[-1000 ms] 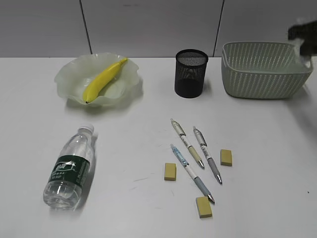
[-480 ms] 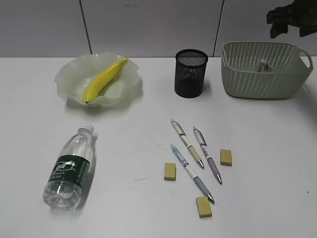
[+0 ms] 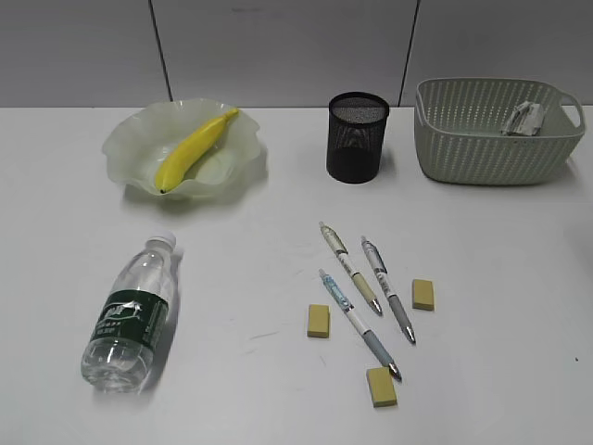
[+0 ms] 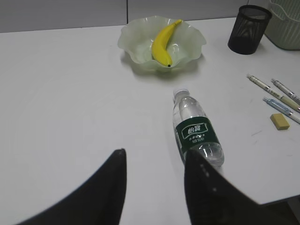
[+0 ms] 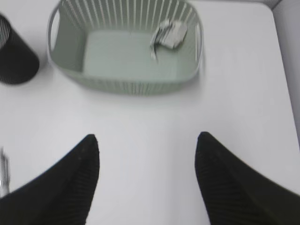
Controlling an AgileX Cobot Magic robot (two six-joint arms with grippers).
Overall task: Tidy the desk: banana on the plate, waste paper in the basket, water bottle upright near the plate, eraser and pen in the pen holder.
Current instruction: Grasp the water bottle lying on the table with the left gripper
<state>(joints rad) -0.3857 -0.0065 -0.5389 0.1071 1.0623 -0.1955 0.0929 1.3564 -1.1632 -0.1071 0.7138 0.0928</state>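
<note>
A yellow banana (image 3: 195, 146) lies on the pale green plate (image 3: 120, 148). Crumpled waste paper (image 3: 525, 119) lies in the green basket (image 3: 491, 158); the right wrist view shows the paper (image 5: 169, 33) and the basket (image 5: 124, 84) too. The water bottle (image 3: 130, 313) lies on its side; it also shows in the left wrist view (image 4: 196, 132). Three pens (image 3: 352, 273) and three yellow erasers (image 3: 319, 321) lie on the table. The black mesh pen holder (image 3: 357, 137) stands at the back. My left gripper (image 4: 154, 159) is open and empty, just left of the bottle's base. My right gripper (image 5: 147, 143) is open and empty in front of the basket. Neither gripper shows in the exterior view.
The white table's front edge (image 4: 281, 199) runs in front and to the right of the bottle's base in the left wrist view. The table's right edge (image 5: 281, 51) runs close beside the basket in the right wrist view. A grey wall (image 3: 278, 46) stands behind the table.
My right arm was above the basket and has left the exterior view. The waste paper dropped into the basket and now lies still there.
</note>
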